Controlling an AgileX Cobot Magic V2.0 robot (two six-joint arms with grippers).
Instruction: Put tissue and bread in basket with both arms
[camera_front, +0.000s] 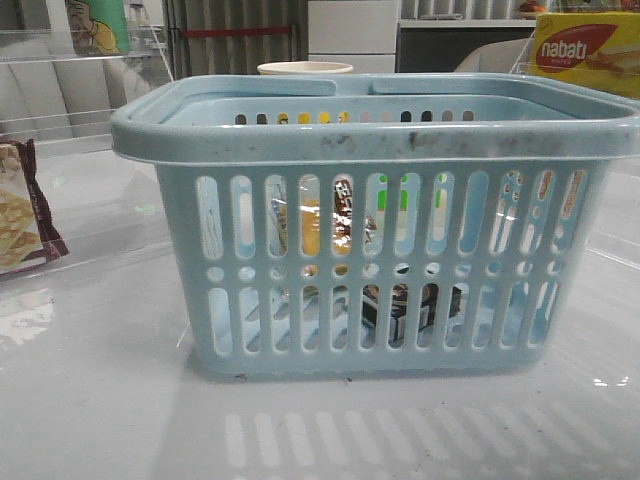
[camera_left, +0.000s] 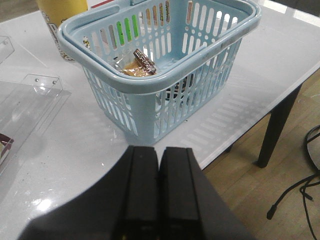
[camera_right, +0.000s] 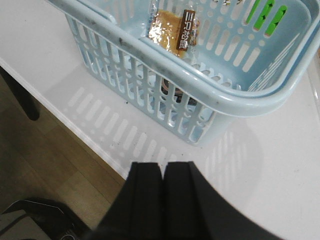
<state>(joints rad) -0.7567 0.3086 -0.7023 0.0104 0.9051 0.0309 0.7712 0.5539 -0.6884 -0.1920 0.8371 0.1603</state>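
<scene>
The light-blue basket (camera_front: 380, 140) stands on the white table in the front view, and shows in the left wrist view (camera_left: 125, 82) and right wrist view (camera_right: 200, 95). The bread pack (camera_left: 140, 65) lies inside it, leaning on a wall; it also shows in the right wrist view (camera_right: 172, 30) and through the slots in front (camera_front: 312, 230). The blackish tissue pack (camera_front: 400, 305) lies on the basket floor, glimpsed through slots. My left gripper (camera_left: 159, 150) and right gripper (camera_right: 163, 166) are both shut and empty, held back from the basket above the table edge. Neither arm shows in the front view.
A brown-edged cracker bag (camera_front: 20, 215) lies at the far left. A pale cup (camera_front: 305, 68) stands behind the basket, a yellow Nabati box (camera_front: 585, 50) at back right. A clear plastic tray (camera_left: 25, 100) and a yellow container (camera_left: 62, 12) flank the basket.
</scene>
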